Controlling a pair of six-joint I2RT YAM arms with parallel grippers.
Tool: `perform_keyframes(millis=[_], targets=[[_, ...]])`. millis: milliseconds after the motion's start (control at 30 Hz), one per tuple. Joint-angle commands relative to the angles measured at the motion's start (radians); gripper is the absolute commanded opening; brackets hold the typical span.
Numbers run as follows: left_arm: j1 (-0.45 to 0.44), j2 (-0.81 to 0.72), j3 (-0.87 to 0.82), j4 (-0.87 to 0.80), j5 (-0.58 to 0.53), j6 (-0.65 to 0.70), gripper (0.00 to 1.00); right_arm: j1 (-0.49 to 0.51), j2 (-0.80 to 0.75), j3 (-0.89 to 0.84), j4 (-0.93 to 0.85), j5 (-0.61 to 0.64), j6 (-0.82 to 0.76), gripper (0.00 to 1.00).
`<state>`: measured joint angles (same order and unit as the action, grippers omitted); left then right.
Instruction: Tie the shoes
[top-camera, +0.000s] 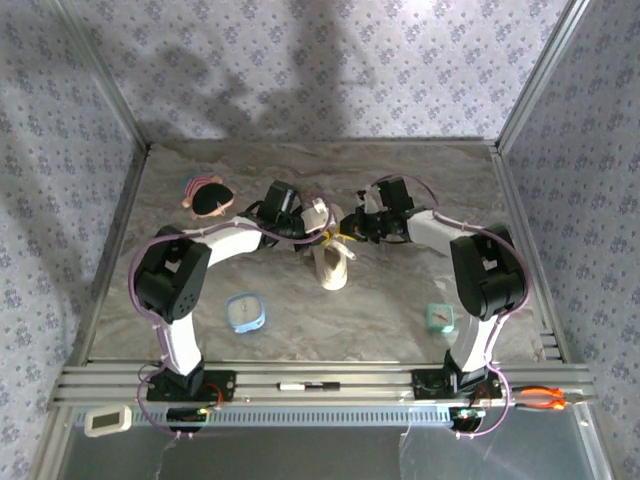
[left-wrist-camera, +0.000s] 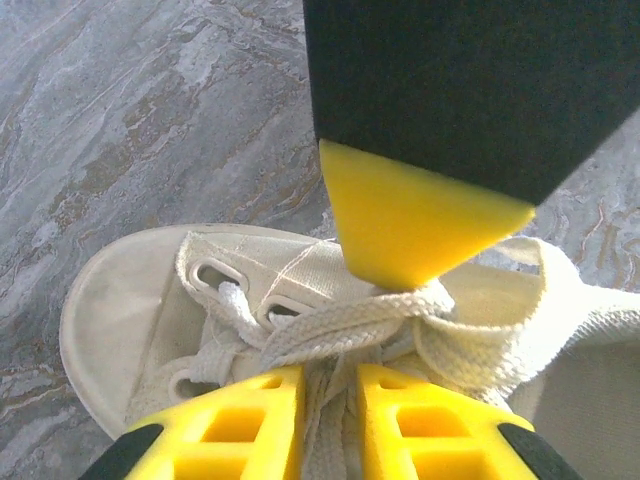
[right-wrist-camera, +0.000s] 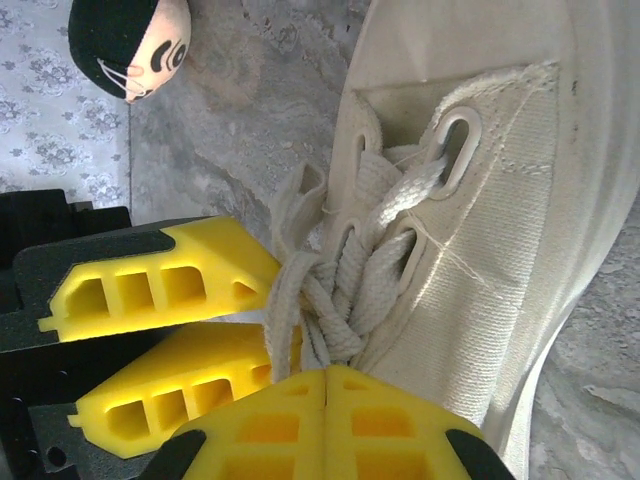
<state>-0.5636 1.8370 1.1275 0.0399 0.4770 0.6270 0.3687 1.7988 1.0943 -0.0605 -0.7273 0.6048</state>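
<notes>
The cream shoe (top-camera: 333, 268) sits in the middle of the gray table (top-camera: 300, 170). Both arms meet over its laces (left-wrist-camera: 350, 320). The right gripper (right-wrist-camera: 327, 375) has its yellow fingers pressed together, pinching the laces near the knot. The left gripper (left-wrist-camera: 330, 378) has its fingers a little apart. Laces lie in the gap, but I cannot tell if it squeezes them. A round toy with a face (top-camera: 208, 196) lies far off to the left.

In the left wrist view the shoe (left-wrist-camera: 120, 310) runs off the right edge.
</notes>
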Motion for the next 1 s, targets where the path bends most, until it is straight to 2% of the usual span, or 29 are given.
perform_keyframes(millis=[0, 500, 800, 967], targets=[[0.011, -0.046, -0.024, -0.002, 0.010, 0.008, 0.21, -0.004, -0.027, -0.017, -0.009, 0.034, -0.027, 0.00], [0.019, -0.127, -0.084, 0.024, 0.103, 0.035, 0.28, 0.007, -0.045, -0.026, 0.019, 0.132, -0.047, 0.00], [0.008, -0.221, -0.149, 0.053, 0.074, -0.046, 0.31, 0.026, -0.045, 0.004, 0.010, 0.177, -0.085, 0.00], [-0.051, -0.243, -0.184, 0.040, 0.018, -0.049, 0.31, 0.031, -0.036, 0.019, 0.003, 0.191, -0.096, 0.00]])
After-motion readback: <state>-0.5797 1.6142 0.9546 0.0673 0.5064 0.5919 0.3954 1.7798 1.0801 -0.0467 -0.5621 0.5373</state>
